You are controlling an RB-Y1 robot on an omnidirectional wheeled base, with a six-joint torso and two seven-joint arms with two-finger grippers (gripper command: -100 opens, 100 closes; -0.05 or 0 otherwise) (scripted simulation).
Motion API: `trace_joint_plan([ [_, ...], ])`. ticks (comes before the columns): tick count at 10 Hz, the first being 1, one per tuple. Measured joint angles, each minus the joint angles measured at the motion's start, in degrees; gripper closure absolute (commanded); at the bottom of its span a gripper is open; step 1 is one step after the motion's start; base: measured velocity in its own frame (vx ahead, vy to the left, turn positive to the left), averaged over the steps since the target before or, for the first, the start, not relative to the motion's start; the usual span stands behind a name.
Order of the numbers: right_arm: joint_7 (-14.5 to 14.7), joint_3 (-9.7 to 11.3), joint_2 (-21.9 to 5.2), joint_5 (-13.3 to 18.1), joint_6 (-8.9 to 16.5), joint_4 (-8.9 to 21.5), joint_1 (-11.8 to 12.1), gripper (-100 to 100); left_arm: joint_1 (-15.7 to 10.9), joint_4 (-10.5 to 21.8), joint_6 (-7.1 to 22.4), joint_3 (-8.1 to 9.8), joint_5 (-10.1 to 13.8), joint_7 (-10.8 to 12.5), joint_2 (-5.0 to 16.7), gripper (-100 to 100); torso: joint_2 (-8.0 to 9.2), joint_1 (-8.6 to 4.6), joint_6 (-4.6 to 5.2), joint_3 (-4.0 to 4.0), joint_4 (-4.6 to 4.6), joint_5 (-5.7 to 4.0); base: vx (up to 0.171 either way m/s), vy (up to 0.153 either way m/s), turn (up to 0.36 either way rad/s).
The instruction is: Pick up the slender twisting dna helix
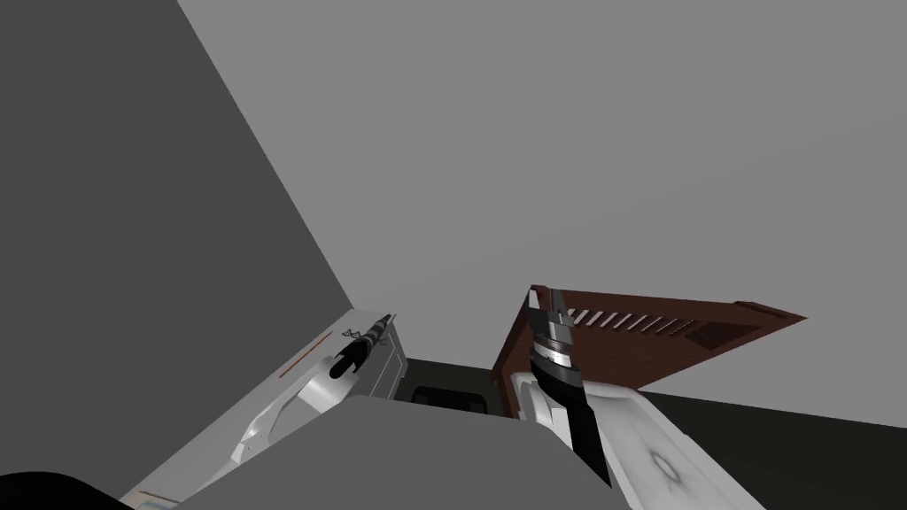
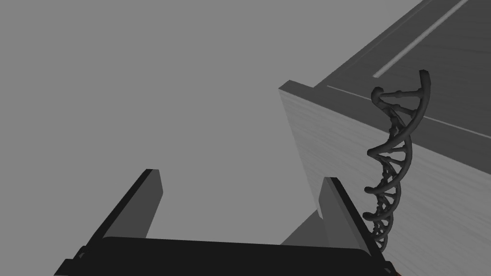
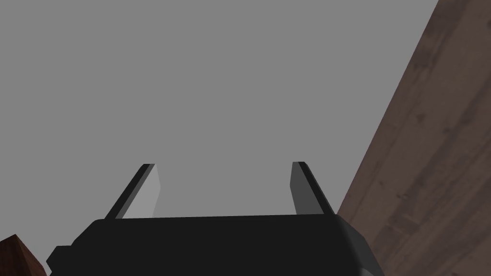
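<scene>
helix (image 2: 391, 163): just outside the left gripper (image 2: 240, 175), in front of a cabinet (image 2: 331, 143) wall
right gripper (image 3: 223, 165): beside a panel (image 3: 431, 167)

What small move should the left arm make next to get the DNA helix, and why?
Probably slide the left gripper sideways toward the DNA helix before closing. The gripper is open, but the helix stands outside the gap, just beyond one finger, by the light grey furniture. Closing now would likely catch nothing.
</scene>
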Motion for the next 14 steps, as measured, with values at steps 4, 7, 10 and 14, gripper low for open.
trace_joint_plan([
  [4,0.0,0.0,0.0,0.0,0.0,0.0,0.0,0,-0.35,1.42,6.35,-0.44,-0.87,1.09,1.64,-100,-0.02,0.02,0.0,-0.01,0.0,0.0,0.013,0.02,-0.072],
  [7,0.0,0.0,0.0,0.0,0.0,0.0,0.0,0,-0.88,2.96,10.74,-0.95,-1.92,1.95,2.26,-100,-0.05,0.05,0.01,-0.03,-0.01,0.01,0.016,0.026,-0.054],
  [10,0.0,0.0,0.0,0.0,0.0,0.0,0.0,0,-1.45,4.48,14.38,-1.19,-2.18,2.71,3.11,-100,0.0,0.04,-0.01,0.0,0.0,0.01,0.007,0.028,-0.069],
  [14,0.0,0.0,0.0,0.0,0.0,0.0,0.0,0,-1.91,5.44,20.84,-1.98,-3.35,3.86,3.45,-100,-0.03,0.11,0.01,-0.01,0.0,0.02,0.012,0.041,-0.094],
])
